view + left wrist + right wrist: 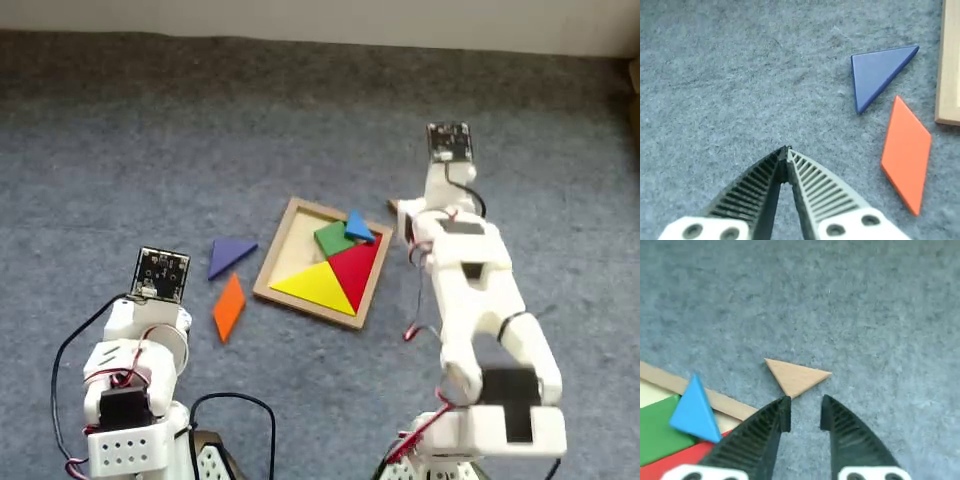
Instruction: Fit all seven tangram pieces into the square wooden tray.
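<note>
Right gripper [804,413]: a narrow gap, empty, tips just short of the tan triangle [797,376]. Tan triangle: flat on the carpet [880,300], just outside the tray [670,381] rim, right of centre in the high view. Probably light, stiff and thin, apt to slide; pinch across two edges near a corner. Left gripper [785,151]: closed, empty, apart from the purple triangle [879,70] and orange parallelogram [907,152].

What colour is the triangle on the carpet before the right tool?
The triangle is light tan; best in the right wrist view.
</note>
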You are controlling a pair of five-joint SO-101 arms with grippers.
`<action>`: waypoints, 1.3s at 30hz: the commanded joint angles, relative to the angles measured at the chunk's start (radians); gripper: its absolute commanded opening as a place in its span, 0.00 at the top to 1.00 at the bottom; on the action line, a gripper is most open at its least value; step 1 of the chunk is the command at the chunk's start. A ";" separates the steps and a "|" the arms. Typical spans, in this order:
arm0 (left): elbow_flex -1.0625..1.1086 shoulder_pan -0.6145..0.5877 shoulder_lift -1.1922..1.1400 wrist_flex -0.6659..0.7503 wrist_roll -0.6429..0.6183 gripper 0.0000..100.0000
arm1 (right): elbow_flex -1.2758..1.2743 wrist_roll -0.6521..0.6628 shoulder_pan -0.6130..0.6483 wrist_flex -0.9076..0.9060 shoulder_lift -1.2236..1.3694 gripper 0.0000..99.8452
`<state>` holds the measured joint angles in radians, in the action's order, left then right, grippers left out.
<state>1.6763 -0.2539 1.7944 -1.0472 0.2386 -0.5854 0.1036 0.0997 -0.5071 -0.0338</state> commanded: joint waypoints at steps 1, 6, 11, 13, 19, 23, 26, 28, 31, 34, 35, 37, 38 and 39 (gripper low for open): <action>0.019 0.024 0.027 0.020 0.009 0.99 | 0.278 -0.014 -0.010 -0.236 0.074 0.75; 0.019 0.024 0.027 0.020 0.009 0.99 | 0.573 -0.005 0.015 -0.458 0.219 0.70; 0.019 0.024 0.027 0.020 0.009 0.99 | 0.849 0.120 0.062 -0.624 0.403 0.70; 0.019 0.024 0.027 0.020 0.009 0.99 | 0.960 0.167 0.079 -0.685 0.484 0.70; 0.019 0.024 0.027 0.020 0.009 0.99 | 1.270 0.232 0.088 -0.858 0.736 0.70; 0.019 0.024 0.027 0.020 0.009 0.99 | 1.452 0.272 0.084 -0.944 0.900 0.71; 0.019 0.024 0.027 0.020 0.009 0.99 | 1.581 0.302 0.071 -1.012 1.006 0.71; 0.019 0.024 0.027 0.020 0.009 0.99 | 1.662 0.325 0.062 -1.066 1.064 0.74; 0.019 0.024 0.027 0.020 0.009 0.99 | 1.782 0.336 0.048 -1.122 1.141 0.81; 0.019 0.024 0.027 0.020 0.009 0.99 | 1.883 0.354 0.039 -1.165 1.201 0.86; 0.019 0.024 0.027 0.020 0.009 0.99 | 1.914 0.354 0.036 -1.184 1.216 0.87; 0.019 0.024 0.027 0.020 0.009 0.99 | 1.985 0.356 0.027 -1.225 1.234 0.90; 0.019 0.024 0.027 0.021 0.009 0.99 | 2.017 0.361 0.024 -1.245 1.241 0.91; 0.019 0.024 0.027 0.021 0.009 0.99 | 2.048 0.359 0.019 -1.254 1.241 0.92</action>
<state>1.6763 -0.2539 1.7944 -1.0472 0.2417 1.3617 0.4488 0.1258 -1.7054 1.2167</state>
